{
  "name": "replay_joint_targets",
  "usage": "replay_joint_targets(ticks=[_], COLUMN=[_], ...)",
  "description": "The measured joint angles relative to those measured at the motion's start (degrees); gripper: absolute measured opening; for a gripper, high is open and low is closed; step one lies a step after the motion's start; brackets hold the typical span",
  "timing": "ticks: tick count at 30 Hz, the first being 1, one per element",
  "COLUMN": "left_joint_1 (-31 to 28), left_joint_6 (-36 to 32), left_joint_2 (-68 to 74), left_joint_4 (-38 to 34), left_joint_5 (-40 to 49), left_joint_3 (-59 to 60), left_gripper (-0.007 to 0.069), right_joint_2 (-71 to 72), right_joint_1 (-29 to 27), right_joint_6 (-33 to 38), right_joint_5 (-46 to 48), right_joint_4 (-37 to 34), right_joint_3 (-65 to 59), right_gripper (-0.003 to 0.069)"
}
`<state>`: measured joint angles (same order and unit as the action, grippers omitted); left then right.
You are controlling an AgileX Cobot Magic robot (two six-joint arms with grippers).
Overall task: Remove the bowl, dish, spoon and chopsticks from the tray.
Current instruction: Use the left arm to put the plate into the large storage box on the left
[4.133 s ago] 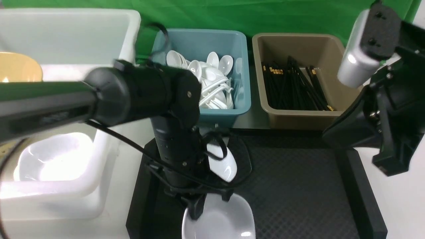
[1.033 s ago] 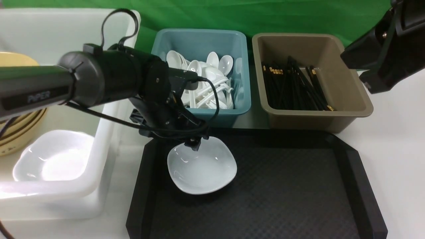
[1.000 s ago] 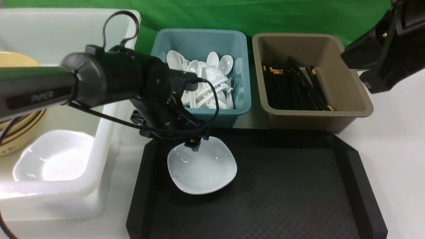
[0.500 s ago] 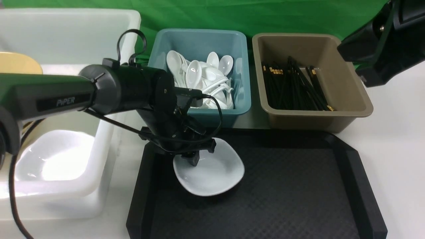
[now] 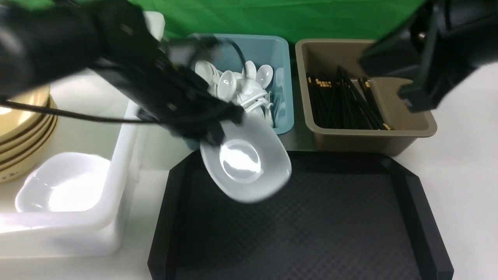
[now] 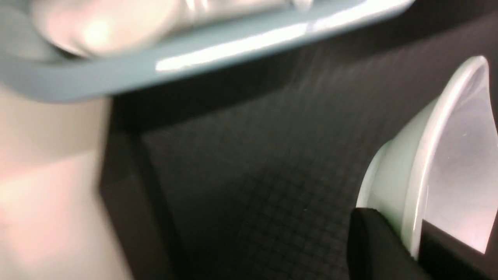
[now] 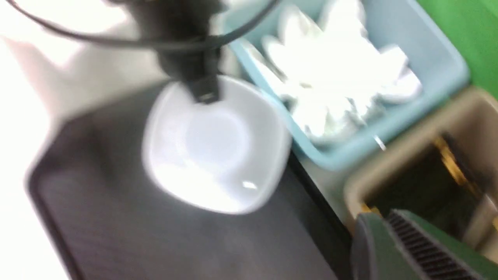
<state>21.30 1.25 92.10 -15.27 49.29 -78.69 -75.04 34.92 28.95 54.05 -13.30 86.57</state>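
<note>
So my left tool [image 5: 216, 134] has hoisted the white dish [image 5: 247, 159] off the tray [image 5: 311, 225] since a half-second back, pinching its rim. It's tipped now, hollow facing my camera, long axis running from the tool down to the right. My right tool's closed, fingertips [image 7: 420, 249] partly cut off; left arm's blurry.

Left arm [image 5: 128, 58] enters from the left, blurred; wrist slopes down and inward; left claw [image 5: 216, 136] clamped, tips downward; right arm [image 5: 463, 35] raised at the upper right, blurred; right claw [image 7: 382, 217] opening indistinct.
</note>
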Motion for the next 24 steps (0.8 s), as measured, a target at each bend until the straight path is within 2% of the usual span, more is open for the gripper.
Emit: replay_joint_targets(ticks=[3, 7, 8, 10, 14, 19, 24], left_joint_1=[-8.6, -24.2, -24.9, -34.9, -44.4, -47.7, -47.7], left_joint_6=[-0.1, -1.2, -1.2, -3.6, -8.1, -11.8, -16.5], left_joint_2=[-6.4, -12.0, -12.4, -14.2, -14.4, -13.5, -11.0], left_joint_4=[-1.0, -4.1, -4.3, -8.7, -14.9, -16.9, -17.1], left_joint_5=[1.6, 2.2, 2.1, 2.0, 1.1, -0.1, -1.1], left_joint_3=[0.1, 3.4, 3.7, 9.2, 16.0, 21.9, 24.3], left_gripper=[0.0015, 0.0015, 0.0015, 0.0015, 0.0015, 0.0015, 0.0051], right_joint_2=[-4.0, -12.6, -13.6, -20.5, -30.1, -36.7, -38.4], right_joint_1=[3.1, 9.0, 9.6, 13.2, 16.2, 17.6, 18.0], right_joint_6=[4.2, 6.6, 6.7, 6.9, 6.6, 5.9, 5.4], right_joint_5=[0.2, 2.1, 2.5, 5.3, 8.8, 11.2, 11.6], right_joint_4=[-3.8, -4.7, -4.8, -5.3, -5.5, -5.5, -5.5], right_joint_3=[5.9, 16.2, 18.0, 26.0, 36.0, 42.6, 43.5], right_gripper=[0.004, 0.004, 0.004, 0.004, 0.004, 0.004, 0.004])
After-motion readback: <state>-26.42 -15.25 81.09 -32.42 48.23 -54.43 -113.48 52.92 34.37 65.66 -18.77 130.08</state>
